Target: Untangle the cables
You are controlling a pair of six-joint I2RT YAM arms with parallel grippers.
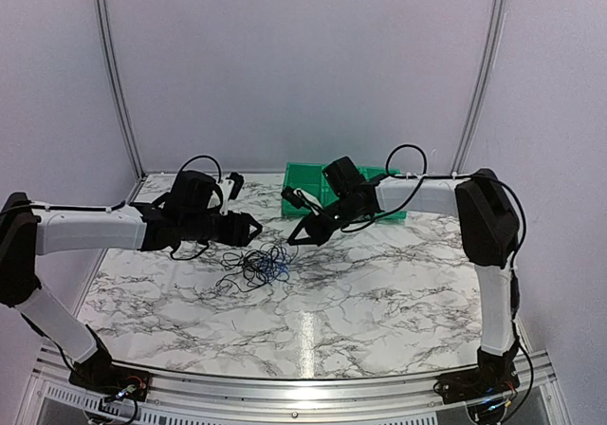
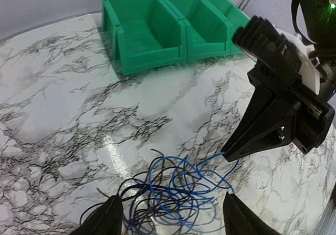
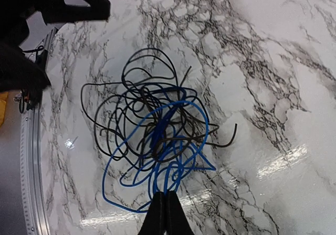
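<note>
- tabletop [image 1: 398, 292] in white marble pattern with grey-black veins, glossy, with a bright streak of glare near the front middle and smaller patches of shine in the wrist views.
- aluminium rail [image 1: 285, 387] along the near edge, both arm bases bolted at its ends, thin loose wires beside each base.
- pale lilac-white walls [image 1: 303, 64] on three sides, plain and unmarked; back panel framed by two slim metal uprights [image 1: 114, 74], tilted slightly outward towards the top.
- green bins [image 1: 308, 180] side by side at the far edge of the tabletop, open tops upward, partly hidden behind the right arm in the top view.
- cables [image 1: 261, 266] in one loose tangle flat on the marble, a little left of centre, in front of the bins and well apart from them; thin black loops mixed with blue ones, a few black ends straggling out to the left.
- left gripper [image 2: 170, 201] well above the tangle from the left, jaws wide open, not clamped on any strand.
- right gripper [image 3: 167, 198] reaching in from the right, jaws shut tight, tips pressed together at the edge of the blue loops; one blue strand running up to the very tip in the left wrist view, apparently pinched there.
- both grippers tip towards tip across the tangle, near each other, not touching.
</note>
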